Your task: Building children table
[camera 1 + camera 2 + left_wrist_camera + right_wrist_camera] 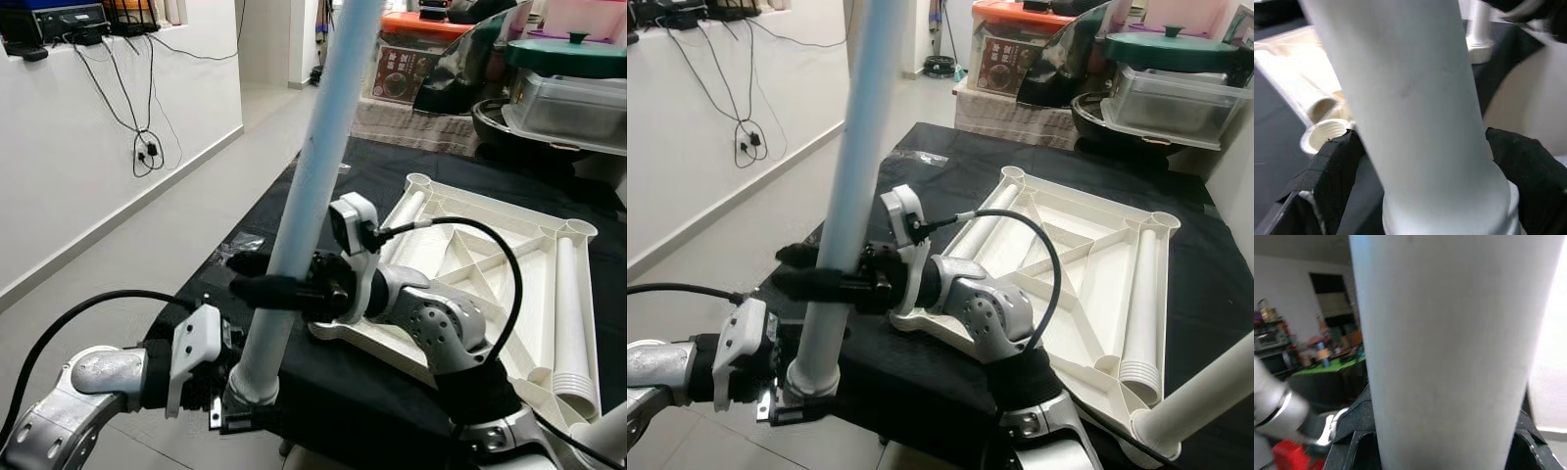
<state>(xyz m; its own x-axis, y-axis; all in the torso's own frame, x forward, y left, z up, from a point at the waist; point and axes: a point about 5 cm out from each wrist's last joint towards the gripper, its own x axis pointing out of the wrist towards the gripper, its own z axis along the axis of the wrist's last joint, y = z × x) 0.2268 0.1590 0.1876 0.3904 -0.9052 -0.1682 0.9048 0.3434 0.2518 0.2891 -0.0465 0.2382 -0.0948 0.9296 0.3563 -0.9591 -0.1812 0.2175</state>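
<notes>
- Table leg [313,186]: long pale tube, near upright with a slight tilt, running from lower centre of the left eye view up past the top edge. Flanged end points down, at lower centre.
- Left gripper [230,397]: lower left of frame, fingers open around the leg's lower end; left wrist view shows black pads [1334,169] spread either side of the tube.
- Right gripper [279,289]: centre of frame, higher up the same leg, black fingers wrapped round it and clamped. Leg thus held by the right gripper only.
- Tabletop [529,294]: white, upside down, ribs facing up, on the black cloth [323,196] at centre right. Corner sockets [418,182] open at the far corners; spare legs [573,323] lie in its channels.
- Another leg [1200,397] stands at lower right of the right eye view, apparently fitted already.
- Step, as judged: carrying one leg toward an open socket.
- Next move needs: bring the lower end over a free corner socket, square the leg to it, then press or twist home.
- Wall cables [147,147] at upper left, storage boxes [568,98] at upper right.
</notes>
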